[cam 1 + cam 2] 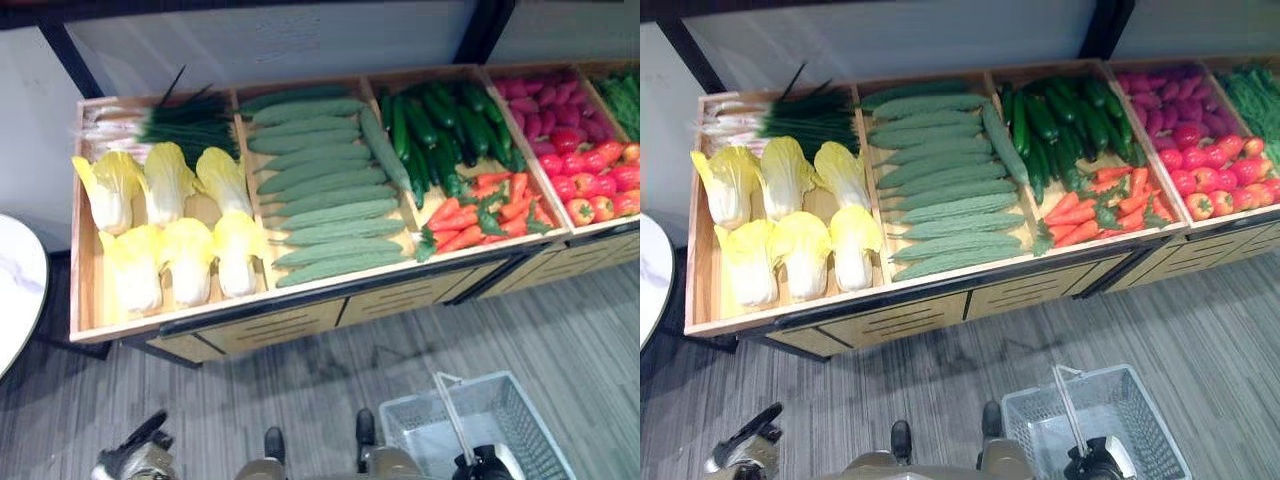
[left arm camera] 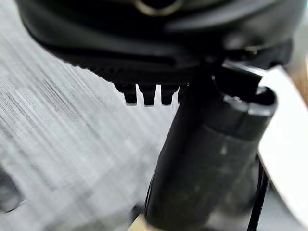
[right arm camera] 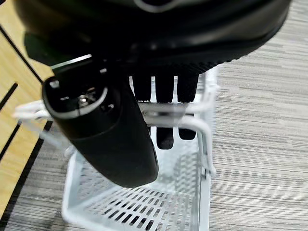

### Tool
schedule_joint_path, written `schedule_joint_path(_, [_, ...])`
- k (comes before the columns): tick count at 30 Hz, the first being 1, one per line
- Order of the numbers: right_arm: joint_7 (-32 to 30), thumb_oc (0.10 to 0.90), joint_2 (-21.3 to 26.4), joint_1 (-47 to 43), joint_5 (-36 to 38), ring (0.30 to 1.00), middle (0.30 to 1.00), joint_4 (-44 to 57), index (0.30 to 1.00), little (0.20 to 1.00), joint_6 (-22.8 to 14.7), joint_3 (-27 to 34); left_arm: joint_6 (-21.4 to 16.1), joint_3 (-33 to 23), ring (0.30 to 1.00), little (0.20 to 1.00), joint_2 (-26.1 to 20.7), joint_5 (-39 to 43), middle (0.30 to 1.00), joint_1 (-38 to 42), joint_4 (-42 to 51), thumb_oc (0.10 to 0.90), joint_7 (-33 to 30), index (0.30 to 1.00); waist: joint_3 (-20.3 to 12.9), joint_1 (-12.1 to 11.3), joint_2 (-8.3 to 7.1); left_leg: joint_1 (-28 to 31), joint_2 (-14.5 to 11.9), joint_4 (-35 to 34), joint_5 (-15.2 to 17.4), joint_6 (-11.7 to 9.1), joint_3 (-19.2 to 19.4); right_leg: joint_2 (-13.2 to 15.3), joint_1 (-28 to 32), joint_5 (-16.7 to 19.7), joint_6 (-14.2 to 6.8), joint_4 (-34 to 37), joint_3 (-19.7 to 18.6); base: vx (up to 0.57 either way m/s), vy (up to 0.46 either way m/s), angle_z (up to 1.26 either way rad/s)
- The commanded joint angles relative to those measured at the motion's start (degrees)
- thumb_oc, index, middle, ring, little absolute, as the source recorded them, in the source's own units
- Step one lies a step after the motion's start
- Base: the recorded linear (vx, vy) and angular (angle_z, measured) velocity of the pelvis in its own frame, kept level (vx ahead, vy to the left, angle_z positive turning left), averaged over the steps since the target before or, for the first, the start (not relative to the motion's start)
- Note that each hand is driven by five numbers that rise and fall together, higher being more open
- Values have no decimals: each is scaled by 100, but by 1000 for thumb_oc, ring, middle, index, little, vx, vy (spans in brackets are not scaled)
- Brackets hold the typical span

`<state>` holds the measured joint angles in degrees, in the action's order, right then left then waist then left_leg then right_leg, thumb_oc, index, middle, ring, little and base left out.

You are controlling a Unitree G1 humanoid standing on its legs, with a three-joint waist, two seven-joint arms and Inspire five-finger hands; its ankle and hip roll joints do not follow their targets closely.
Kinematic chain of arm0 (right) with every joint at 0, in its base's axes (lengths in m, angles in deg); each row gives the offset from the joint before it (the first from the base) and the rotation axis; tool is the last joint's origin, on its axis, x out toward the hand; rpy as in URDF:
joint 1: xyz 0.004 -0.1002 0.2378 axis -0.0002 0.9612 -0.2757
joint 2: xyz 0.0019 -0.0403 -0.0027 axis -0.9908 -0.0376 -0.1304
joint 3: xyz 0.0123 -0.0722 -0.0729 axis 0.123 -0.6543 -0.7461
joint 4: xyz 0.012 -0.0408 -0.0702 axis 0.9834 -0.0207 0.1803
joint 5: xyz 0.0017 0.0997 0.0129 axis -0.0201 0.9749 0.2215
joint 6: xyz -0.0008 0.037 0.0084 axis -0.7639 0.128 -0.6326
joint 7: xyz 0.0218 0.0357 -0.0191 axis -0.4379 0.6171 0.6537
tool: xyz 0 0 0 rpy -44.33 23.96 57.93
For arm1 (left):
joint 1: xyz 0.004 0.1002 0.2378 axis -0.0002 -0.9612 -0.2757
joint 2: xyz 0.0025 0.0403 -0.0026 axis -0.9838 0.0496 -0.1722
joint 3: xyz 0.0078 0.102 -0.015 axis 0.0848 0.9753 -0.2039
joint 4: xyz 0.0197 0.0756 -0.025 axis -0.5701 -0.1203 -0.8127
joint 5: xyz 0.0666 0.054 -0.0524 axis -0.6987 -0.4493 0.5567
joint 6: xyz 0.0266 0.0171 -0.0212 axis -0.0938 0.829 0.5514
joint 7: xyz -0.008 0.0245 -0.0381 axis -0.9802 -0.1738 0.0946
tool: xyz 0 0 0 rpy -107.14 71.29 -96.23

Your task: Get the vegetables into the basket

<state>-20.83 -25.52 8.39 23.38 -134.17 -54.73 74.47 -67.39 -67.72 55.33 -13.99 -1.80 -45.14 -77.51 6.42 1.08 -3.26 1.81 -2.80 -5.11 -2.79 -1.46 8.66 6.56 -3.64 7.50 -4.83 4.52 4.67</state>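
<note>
A wooden display stand (image 1: pixel 250 318) holds vegetables in compartments: pale yellow cabbages (image 1: pixel 170 240), ridged light green gourds (image 1: pixel 320 190), dark cucumbers (image 1: pixel 440 130), carrots (image 1: pixel 485 210), tomatoes (image 1: pixel 595 180) and scallions (image 1: pixel 170 125). A white mesh basket (image 1: pixel 525 415) hangs low at the right in front of the stand, with nothing in it. My right hand (image 1: pixel 485 465) has its fingers (image 3: pixel 163 96) curled round the basket's white handle (image 3: pixel 192 124). My left hand (image 1: pixel 135 455) hangs low at the left over the floor, fingers relaxed and holding nothing.
Purple sweet potatoes (image 1: pixel 550 105) and more greens (image 1: pixel 625 95) fill the far right compartments. A round white table (image 1: pixel 15 290) stands at the left edge. Grey striped floor (image 1: pixel 330 370) lies between me and the stand.
</note>
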Motion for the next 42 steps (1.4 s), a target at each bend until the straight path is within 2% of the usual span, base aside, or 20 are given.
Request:
schedule_joint_path(1, [-114, 400, 307, -89, -124, 300, 300, 19, 300, 300, -152, -251, -404, -327, 1000, 1000, -928, -88, 1000, 86, -282, 900, -563, 1000, 91, -64, 2, -89, -96, 11, 114, -256, -197, 410, -69, -30, -520, -352, -123, 4, -39, -4])
schedule_joint_path(4, [-123, 400, 326, -49, -131, 300, 300, 28, 300, 300, -199, -297, -431, -309, 1000, 1000, -1176, -389, 1000, 72, -151, 900, -780, 1000, 69, -65, 18, -93, -112, 11, 92, -285, -217, 395, -33, -15, -519, -307, -78, 0, 0, 0])
schedule_joint_path(8, [-154, 400, 346, -4, -143, 300, 300, -5, 300, 300, -253, -311, -616, -219, 1000, 1000, -1498, -862, 1000, 67, 523, 900, -1249, 1000, 52, -103, 53, -145, -128, 11, 35, -328, -276, 384, -4, 27, -535, -243, -7, -34, -30, 2])
schedule_joint_path(12, [-190, 400, 326, 73, -137, 300, 300, -31, 300, 300, -300, -155, -691, 48, 1000, 1000, -1699, -2047, 1000, -29, 2183, 900, -1938, 1000, 20, -136, 52, -201, -147, 11, -1, -359, -327, 387, 24, 78, -564, -157, 84, -29, -29, 11])
schedule_joint_path(13, [-191, 400, 327, 77, -139, 300, 300, -31, 300, 300, -300, -153, -670, 41, 1000, 1000, -1677, -2078, 1000, -44, 2227, 900, -1972, 1000, 18, -137, 52, -201, -146, 11, -1, -359, -328, 387, 26, 78, -564, -154, 86, -15, -20, 13])
schedule_joint_path(14, [-183, 400, 325, 96, -146, 300, 300, -22, 300, 300, -296, -99, -729, 55, 1000, 1000, -1668, -2239, 1000, -75, 2669, 900, -2052, 1000, 15, -141, 45, -206, -147, 11, -4, -364, -331, 388, 32, 87, -568, -134, 103, -11, -16, 4])
schedule_joint_path(18, [-131, 400, 386, 193, -241, 300, 300, -17, 300, 300, -261, 117, -634, 6, 1000, 1000, -1442, -3248, 1000, -172, 4599, 900, -2542, 1000, -27, -134, 0, -227, -149, 11, 0, -364, -362, 405, 79, 110, -572, -80, 133, -2, -8, 0])
schedule_joint_path(20, [-133, 400, 410, 218, -309, 300, 300, 36, 300, 300, -272, 121, -564, -3, 1000, 1000, -1313, -3513, 1000, -236, 5037, 900, -2601, 1000, -30, -117, -13, -226, -149, 11, 4, -361, -361, 412, 90, 116, -573, -68, 133, 0, 0, 0])
schedule_joint_path(23, [-85, 400, 499, 212, -392, 300, 300, 110, 300, 300, -290, 140, -489, 198, 1000, 1000, -1307, -3824, 1000, -276, 5380, 900, -2319, 1000, -40, -86, -21, -227, -141, 11, 4, -357, -354, 424, 101, 135, -587, -58, 152, 0, 0, 0])
schedule_joint_path(26, [-32, 400, 569, 158, -441, 300, 300, 189, 300, 300, -276, 77, -590, 457, 1000, 1000, -1296, -3700, 1000, -184, 5202, 900, -1979, 1000, -29, -60, -18, -220, -133, 11, 3, -351, -333, 435, 92, 150, -579, -58, 122, -9, 9, 2])
schedule_joint_path(28, [9, 400, 608, 40, -508, 300, 300, 333, 300, 300, -284, -22, -749, 1021, 1000, 1000, -1279, -3638, 1000, -78, 5389, 900, -1366, 1000, 16, -9, -12, -221, -118, 11, -5, -346, -308, 450, 83, 170, -581, -56, 92, -18, 29, -3])
schedule_joint_path(31, [62, 400, 582, -85, -550, 300, 300, 510, 300, 300, -311, -210, -736, 1642, 1000, 1000, -1184, -4042, 1000, 52, 6064, 900, -1013, 1000, 156, 1, -61, -332, -102, 11, -32, -315, -315, 479, -70, 173, -580, -141, 50, -67, 38, -6])
schedule_joint_path(36, [117, 400, 569, -127, -564, 300, 300, 529, 300, 300, -295, -289, -747, 1902, 1000, 1000, -1127, -4096, 1000, 227, 6400, 900, -838, 1000, 208, -31, -146, -399, -65, 11, -36, -300, -363, 535, -77, 176, -598, -160, 101, -9, 20, 2])
schedule_joint_path(42, [112, 400, 515, -238, -554, 300, 300, 596, 300, 300, -296, -406, -740, 2096, 1000, 1000, -1091, -4106, 1000, 286, 6606, 900, -713, 1000, 282, -55, -179, -500, -45, 11, -61, -282, -377, 556, -166, 203, -595, -178, 87, -19, 20, 8])
